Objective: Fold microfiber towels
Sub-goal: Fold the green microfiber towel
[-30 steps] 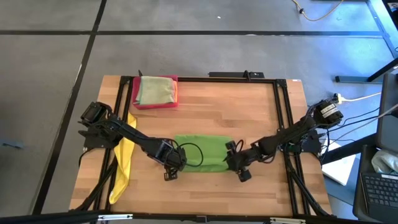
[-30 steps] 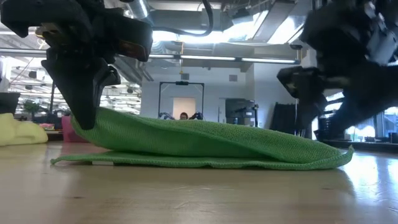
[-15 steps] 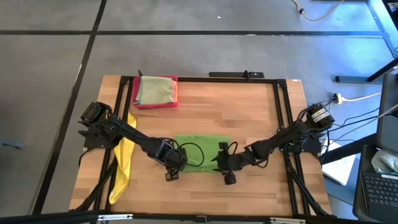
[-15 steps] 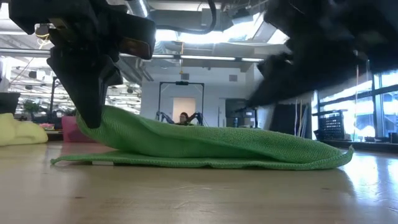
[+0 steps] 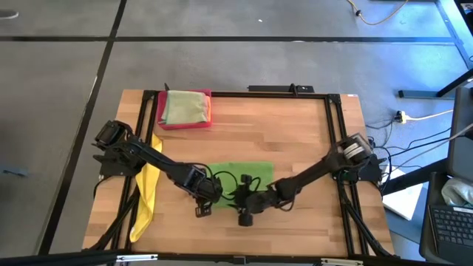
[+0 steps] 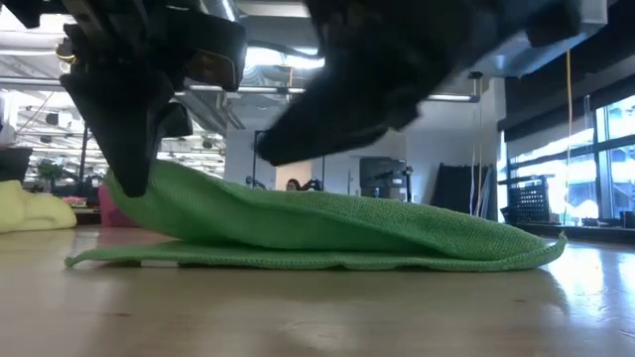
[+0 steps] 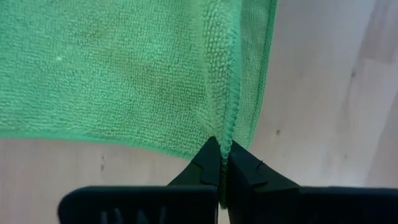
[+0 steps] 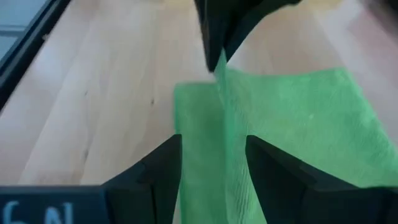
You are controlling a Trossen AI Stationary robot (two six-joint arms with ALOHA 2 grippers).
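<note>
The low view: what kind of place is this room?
Probably a robotics lab or open workshop: a wooden table in a black frame on bare concrete floor, ceiling lights, and another frame rig farther back.

- Bright green towel (image 5: 240, 179): lies on the wood table near its front-centre, folded over on itself in two layers. The lower layer is flat on the surface. The upper layer is raised at its left end, where a hemmed edge is pinched, and slopes down to the right until it meets the lower layer (image 6: 327, 223).
- Yellow towel (image 5: 148, 188): bunched into a long strip along the table's left edge.
- Pale olive-green towel (image 5: 185, 107): folded, resting at the far left of the table.
</note>
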